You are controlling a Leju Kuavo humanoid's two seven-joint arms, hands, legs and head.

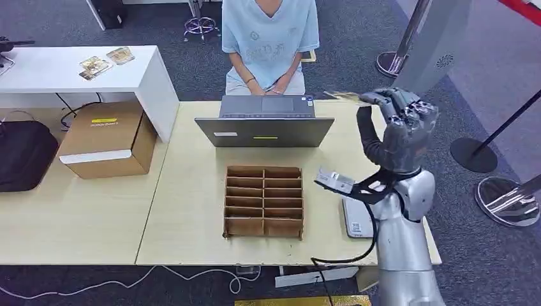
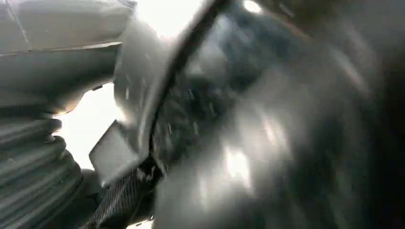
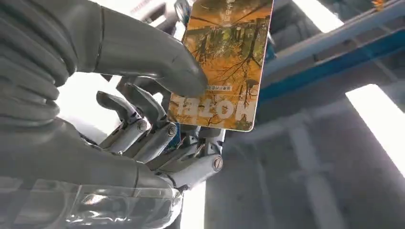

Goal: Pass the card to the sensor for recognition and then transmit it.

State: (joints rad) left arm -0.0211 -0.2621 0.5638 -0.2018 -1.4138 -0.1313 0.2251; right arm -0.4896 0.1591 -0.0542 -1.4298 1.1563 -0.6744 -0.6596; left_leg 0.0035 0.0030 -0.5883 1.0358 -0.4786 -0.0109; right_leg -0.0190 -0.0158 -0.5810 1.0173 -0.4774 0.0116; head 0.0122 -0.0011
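Note:
My right hand is raised high above the table's far right corner, near the laptop. It pinches an orange card that points toward the seated person. In the right wrist view the card shows autumn trees and the word HOTEL, with the thumb pressed on its face and the fingers behind it. A flat white sensor pad lies on the table beside my right arm, below the hand. The left wrist view is a dark blur with a grey ribbed cover; how the left hand stands is unclear.
A person sits behind an open grey laptop at the table's far edge. A cardboard divider box stands mid-table. A brown carton and a black bag sit on the left table. Stanchion bases stand at the right.

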